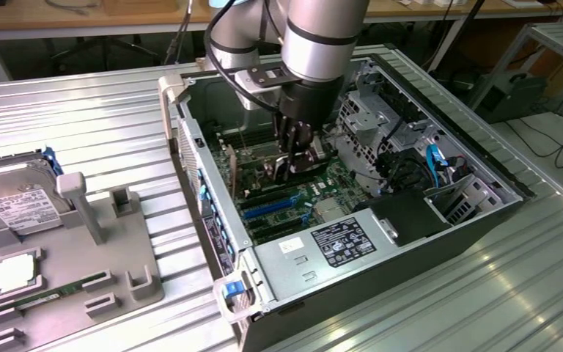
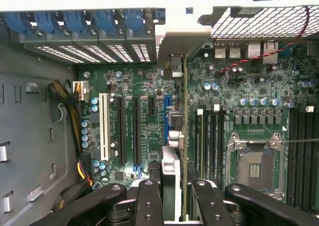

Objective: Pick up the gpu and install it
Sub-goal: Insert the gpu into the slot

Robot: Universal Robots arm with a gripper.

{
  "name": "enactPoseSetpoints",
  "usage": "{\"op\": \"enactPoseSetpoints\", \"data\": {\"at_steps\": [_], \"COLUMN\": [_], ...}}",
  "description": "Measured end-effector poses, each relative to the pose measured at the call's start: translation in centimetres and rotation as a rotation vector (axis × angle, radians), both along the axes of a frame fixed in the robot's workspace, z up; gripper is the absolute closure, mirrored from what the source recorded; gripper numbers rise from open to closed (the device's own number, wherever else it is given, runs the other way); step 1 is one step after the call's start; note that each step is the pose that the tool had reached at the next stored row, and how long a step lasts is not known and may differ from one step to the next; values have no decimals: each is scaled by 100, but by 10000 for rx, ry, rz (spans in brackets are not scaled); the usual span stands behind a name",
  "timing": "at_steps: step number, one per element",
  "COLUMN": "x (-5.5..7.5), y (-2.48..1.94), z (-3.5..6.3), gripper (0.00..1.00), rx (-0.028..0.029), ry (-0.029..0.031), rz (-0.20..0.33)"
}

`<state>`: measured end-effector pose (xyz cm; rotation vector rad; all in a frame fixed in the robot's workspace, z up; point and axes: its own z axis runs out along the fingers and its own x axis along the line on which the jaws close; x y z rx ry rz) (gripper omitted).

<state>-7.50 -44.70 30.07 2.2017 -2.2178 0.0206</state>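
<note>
1. the white label on the drive (image 1: 15,207) and the labels on the psu (image 1: 340,246) carry print too small to read.
2. the gripper (image 1: 296,158) (image 2: 177,196) is partly closed inside the case (image 1: 188,147), its fingers clamping the gpu (image 2: 185,111) from both sides.
3. the gpu stands on edge over the motherboard (image 2: 144,86), running from the gripper to the case's slot wall; whether it is seated cannot be told.

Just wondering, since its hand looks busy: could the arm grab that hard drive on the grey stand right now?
Probably not as things stand. The way to the hard drive looks free, but the arm's jaws are closed on the gpu, down inside the computer case.
</note>
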Motion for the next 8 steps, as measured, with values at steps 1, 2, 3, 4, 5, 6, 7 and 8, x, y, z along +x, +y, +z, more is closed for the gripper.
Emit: {"op": "enactPoseSetpoints", "data": {"at_steps": [1,2,3,4,5,6,7,8], "x": [0,0,0,-1,-4,-7,-10,-13], "y": [0,0,0,0,0,0,0,0], "z": [-6,-13,-22,-31,-45,-61,-72,-79], "gripper": [72,72,72,72,72,72,72,72], "rx": [1,2,3,2,0,2,-3,-23], "ry": [-24,-38,-41,-41,-41,-41,-41,-41], "rz": [-1,0,0,0,-1,-2,-1,-1]}}
